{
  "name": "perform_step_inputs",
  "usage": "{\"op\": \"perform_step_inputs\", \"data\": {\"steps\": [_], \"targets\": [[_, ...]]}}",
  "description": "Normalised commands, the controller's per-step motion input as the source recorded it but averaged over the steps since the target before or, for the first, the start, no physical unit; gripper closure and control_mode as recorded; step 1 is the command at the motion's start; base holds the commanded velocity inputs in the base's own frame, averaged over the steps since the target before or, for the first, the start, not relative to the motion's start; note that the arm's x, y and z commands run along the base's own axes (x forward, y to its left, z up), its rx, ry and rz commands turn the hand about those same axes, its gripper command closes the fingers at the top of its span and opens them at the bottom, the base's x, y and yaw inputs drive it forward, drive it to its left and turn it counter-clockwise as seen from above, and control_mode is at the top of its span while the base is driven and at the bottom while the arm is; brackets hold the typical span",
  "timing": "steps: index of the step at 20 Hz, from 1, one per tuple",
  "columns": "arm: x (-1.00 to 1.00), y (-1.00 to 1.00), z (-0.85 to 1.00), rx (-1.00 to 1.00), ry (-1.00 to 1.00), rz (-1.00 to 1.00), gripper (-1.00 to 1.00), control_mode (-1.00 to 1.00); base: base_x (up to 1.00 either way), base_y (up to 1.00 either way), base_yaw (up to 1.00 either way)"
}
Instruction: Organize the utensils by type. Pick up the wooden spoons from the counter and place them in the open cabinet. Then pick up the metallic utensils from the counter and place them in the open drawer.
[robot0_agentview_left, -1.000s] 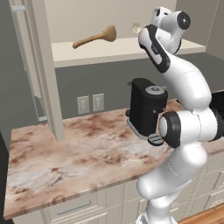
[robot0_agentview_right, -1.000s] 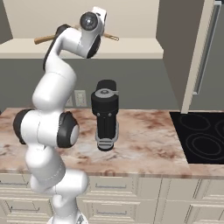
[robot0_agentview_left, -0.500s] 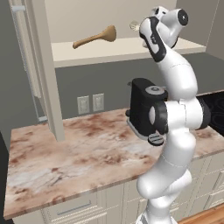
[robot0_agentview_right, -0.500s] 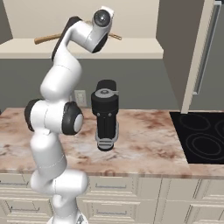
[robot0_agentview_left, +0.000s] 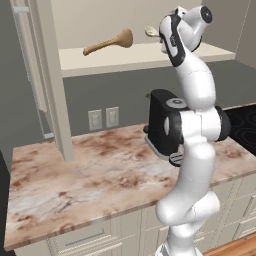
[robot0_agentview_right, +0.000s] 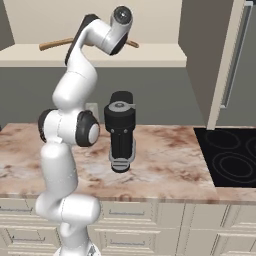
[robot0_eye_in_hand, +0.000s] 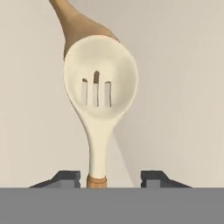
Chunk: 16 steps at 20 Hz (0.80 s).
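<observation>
Jaws apart, that much the hand view makes plain: the gripper (robot0_eye_in_hand: 110, 178) shows its two dark fingertips (robot0_eye_in_hand: 65, 178) standing well clear of each other, with open space on either side of the slim neck running between them. The pale slotted spoon (robot0_eye_in_hand: 99, 87) lies right along the gripper's line, brown-banded handle end down between the tips, whitish bowl stretching away ahead with three slots cut through it. Whether either tip is brushing the handle, one cannot tell; no squeeze shows.

Up above the cabinet shelf (robot0_agentview_left: 130, 59), from the left base camera, the arm reaches high and the pale bowl (robot0_agentview_left: 151, 31) peeks out just left of the hand. Further left on the same shelf lies the all-tan wooden spoon (robot0_agentview_left: 107, 43), handle pointing left, round bowl toward the arm. In the hand view its tan bowl sits just beyond the pale one, partly hidden behind it.

Count them: two wooden spoons, one on the shelf, the pale one still in the air above it. One black coffee machine (robot0_agentview_right: 121, 130) stands on the marbled counter (robot0_agentview_left: 75, 175) below, with two separate wall outlets to the left of it, and one dark cooktop (robot0_agentview_right: 230, 162) sits at the far right.
</observation>
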Motion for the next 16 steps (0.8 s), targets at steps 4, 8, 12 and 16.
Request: {"op": "perform_step_inputs", "data": {"steps": [4,8,12,16], "targets": [[0.42,0.02,-0.39,0.0,0.1,0.04,-1.0,-1.0,0.0,0.0,0.0],[0.08,0.0,-0.35,0.0,0.01,0.05,-1.0,-1.0,0.0,0.0,0.0],[0.0,0.0,-0.3,0.0,0.0,0.08,-1.0,-1.0,0.0,0.0,0.0],[0.0,0.0,-0.25,0.0,0.0,0.06,-1.0,-1.0,0.0,0.0,0.0]]}}
